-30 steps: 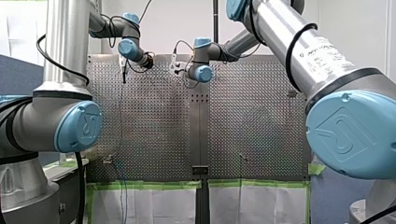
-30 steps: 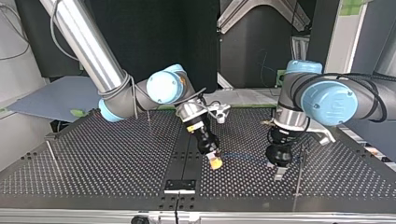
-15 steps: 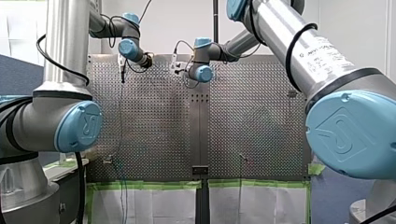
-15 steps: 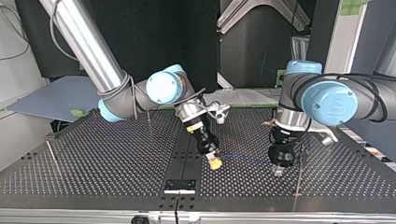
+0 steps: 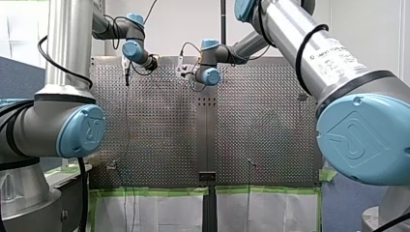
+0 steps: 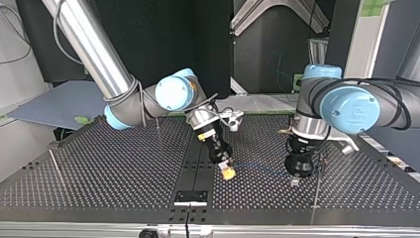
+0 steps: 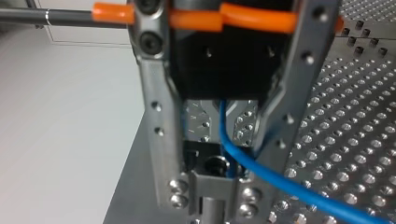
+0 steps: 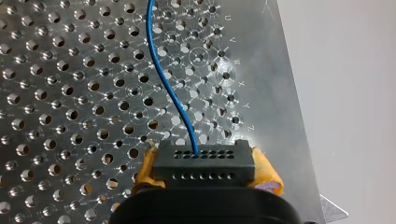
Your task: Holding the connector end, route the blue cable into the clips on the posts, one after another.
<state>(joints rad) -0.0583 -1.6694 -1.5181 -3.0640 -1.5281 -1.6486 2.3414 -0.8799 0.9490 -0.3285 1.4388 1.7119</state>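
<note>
The dark centre strip point(image 6: 197, 173) of the perforated tabletop point(image 6: 99, 168) is the easiest thing to steer by. Just off the strip, on the side where the left arm works, the right hand point(image 6: 228, 172) tilts down close to the surface. Its yellow pads point(image 8: 267, 173) are clamped on the black connector point(image 8: 204, 162) — one pad at each end of it. The blue cable point(image 6: 257, 167) comes out of the connector's holed face.

From there the cable runs away from the strip, low over the tabletop, in a shallow line to the left hand point(image 6: 295, 181). That hand hangs well out from the strip on the same side and points straight down at the surface. Seen from its own wrist, the cable passes between the two metal fingers point(image 7: 156, 121). It then slips out of sight behind a small metal block point(image 7: 212, 184) down at their tips. Whether the fingers pinch the cable or only stand around it, I cannot tell. An orange tube point(image 7: 196, 19) crosses the hand's body above the fingers.

A thin post point(image 6: 317, 186) stands just beyond the left hand, on the side away from the strip — close beside it, though I cannot tell if they touch. Far out on the strip's other side stands a second thin rod point(image 6: 54, 161), well apart from both hands.
</note>
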